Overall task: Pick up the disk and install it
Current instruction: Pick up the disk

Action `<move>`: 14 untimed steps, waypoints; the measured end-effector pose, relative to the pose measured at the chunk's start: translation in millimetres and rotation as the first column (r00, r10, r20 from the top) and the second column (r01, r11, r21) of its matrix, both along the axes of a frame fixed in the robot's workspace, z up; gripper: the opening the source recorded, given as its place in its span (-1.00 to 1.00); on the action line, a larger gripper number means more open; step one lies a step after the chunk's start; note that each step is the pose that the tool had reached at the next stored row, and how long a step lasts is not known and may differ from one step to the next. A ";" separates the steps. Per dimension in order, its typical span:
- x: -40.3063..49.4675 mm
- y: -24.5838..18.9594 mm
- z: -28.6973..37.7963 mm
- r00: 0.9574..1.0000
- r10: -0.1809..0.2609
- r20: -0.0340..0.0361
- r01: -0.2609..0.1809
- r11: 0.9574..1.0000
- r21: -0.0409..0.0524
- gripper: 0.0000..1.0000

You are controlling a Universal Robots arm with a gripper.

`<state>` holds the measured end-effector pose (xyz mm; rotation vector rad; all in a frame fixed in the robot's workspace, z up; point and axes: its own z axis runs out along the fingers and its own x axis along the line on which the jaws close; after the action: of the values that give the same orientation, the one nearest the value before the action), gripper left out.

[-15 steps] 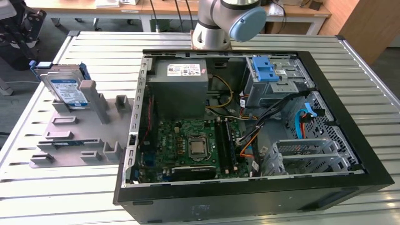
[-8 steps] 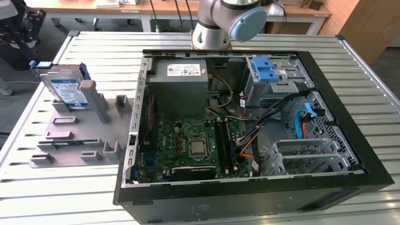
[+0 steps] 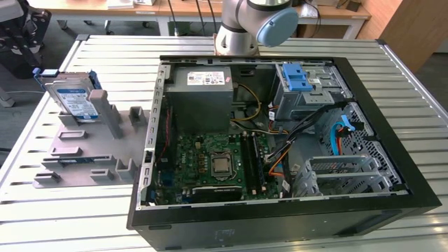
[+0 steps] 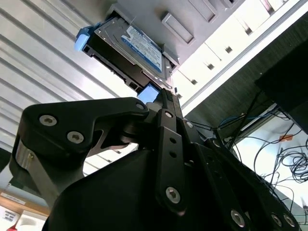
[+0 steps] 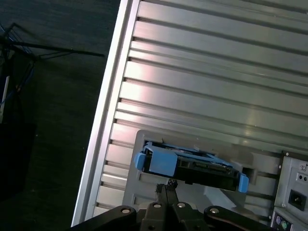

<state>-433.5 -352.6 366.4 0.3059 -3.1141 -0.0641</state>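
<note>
A: Gripper linkage sits closest to the lens in both wrist views. How do the jaws stand?

B: Pressed together. In the first wrist view the two black fingers meet at their tips with no gap, and they have hold of nothing.

A: And the disk?

B: On the exterior view's left, toward the far side of the slatted metal table. It stands upright on its edge in a slot of the grey holder, with its blue-and-white label facing the near side. The blue carrier bracket frames it.

A: How close is the gripper to it?

B: In the first wrist view the tips point at the disk's upper edge, and no bare grey holder shows between them and the disk. I see no contact.

A: What else is on the table?

B: An open black computer case lies on its side, just right of the holder. Inside it, the grey power supply sits at the far left and the green motherboard is nearer. A grey drive cage with a blue latch on top stands at the far right.

A: And the arm?

B: Its base joint rises at the far edge of the table, behind the case.
</note>
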 end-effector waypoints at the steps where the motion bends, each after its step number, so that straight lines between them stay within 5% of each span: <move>1: 0.0 0.0 0.0 1.000 0.004 0.000 -0.004 1.000 0.000 -0.79; 14: -0.6 0.0 0.0 0.999 0.052 0.000 -0.052 0.999 0.000 -0.79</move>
<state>-434.0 -352.6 366.4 0.3863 -3.1041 -0.0635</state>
